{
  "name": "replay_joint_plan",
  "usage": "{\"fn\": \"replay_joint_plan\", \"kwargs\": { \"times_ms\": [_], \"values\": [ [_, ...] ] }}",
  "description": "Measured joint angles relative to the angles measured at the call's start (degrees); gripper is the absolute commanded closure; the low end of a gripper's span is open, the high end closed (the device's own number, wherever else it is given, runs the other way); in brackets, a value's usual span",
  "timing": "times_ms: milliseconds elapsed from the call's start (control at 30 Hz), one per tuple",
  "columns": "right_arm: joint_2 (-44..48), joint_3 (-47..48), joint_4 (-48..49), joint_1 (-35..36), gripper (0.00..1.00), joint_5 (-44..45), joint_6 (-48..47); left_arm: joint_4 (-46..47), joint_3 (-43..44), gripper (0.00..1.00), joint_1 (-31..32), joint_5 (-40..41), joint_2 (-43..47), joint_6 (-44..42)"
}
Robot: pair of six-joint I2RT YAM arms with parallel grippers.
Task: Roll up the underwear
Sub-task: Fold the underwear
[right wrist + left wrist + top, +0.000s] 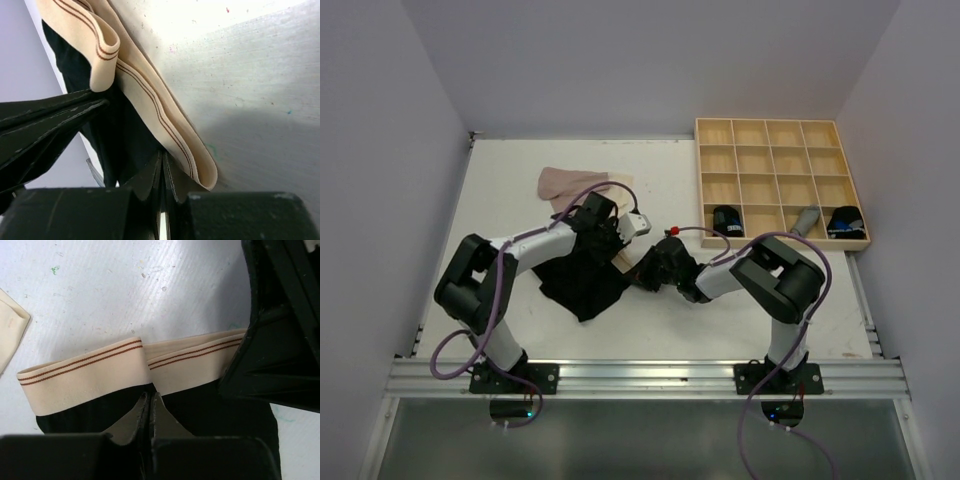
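The black underwear (578, 285) lies crumpled on the white table between both arms, its beige waistband (90, 374) with red-brown stripes folded over. My left gripper (150, 396) is shut, its tips pinching the black cloth just below the waistband. My right gripper (163, 156) is shut too, nipping the black cloth (120, 130) beside the doubled waistband (150, 100). From above, the left gripper (616, 243) and right gripper (654, 270) stand close together over the garment. More pale beige-pink underwear (572, 184) lies further back.
A light wooden tray (781, 121) of square compartments stands at the back right. Its front row holds two dark rolls (727, 220) (845, 222) and a grey roll (807, 218). A pale cloth corner (10, 330) shows at the left wrist view's edge.
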State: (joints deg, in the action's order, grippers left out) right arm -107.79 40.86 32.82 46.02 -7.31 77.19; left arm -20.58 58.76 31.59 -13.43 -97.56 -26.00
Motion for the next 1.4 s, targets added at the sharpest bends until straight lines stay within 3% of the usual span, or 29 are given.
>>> {"fn": "replay_joint_plan", "kwargs": {
  "times_ms": [600,867,1100,1233,1400],
  "values": [
    [-1.03,0.07,2.25,0.00,0.93,0.35,-0.24,-8.96,2.84,1.00,0.39,-12.39,6.03,0.07],
    [2.45,-0.31,-1.36,-0.02,0.87,2.10,-3.56,-8.63,2.29,1.00,0.85,-15.43,-1.64,0.22],
    [16.00,-1.79,-10.73,-0.20,0.87,5.73,-8.09,-7.50,2.69,1.00,-0.20,-18.93,-6.88,1.81],
    [21.66,-2.23,-12.94,-0.17,0.93,8.07,-9.55,-7.52,3.67,1.00,-2.05,-22.08,-8.44,2.99],
    [17.49,-2.32,-13.00,-0.17,0.98,8.24,-9.44,-7.37,3.67,1.00,-2.67,-22.88,-8.55,3.15]
  ]
}}
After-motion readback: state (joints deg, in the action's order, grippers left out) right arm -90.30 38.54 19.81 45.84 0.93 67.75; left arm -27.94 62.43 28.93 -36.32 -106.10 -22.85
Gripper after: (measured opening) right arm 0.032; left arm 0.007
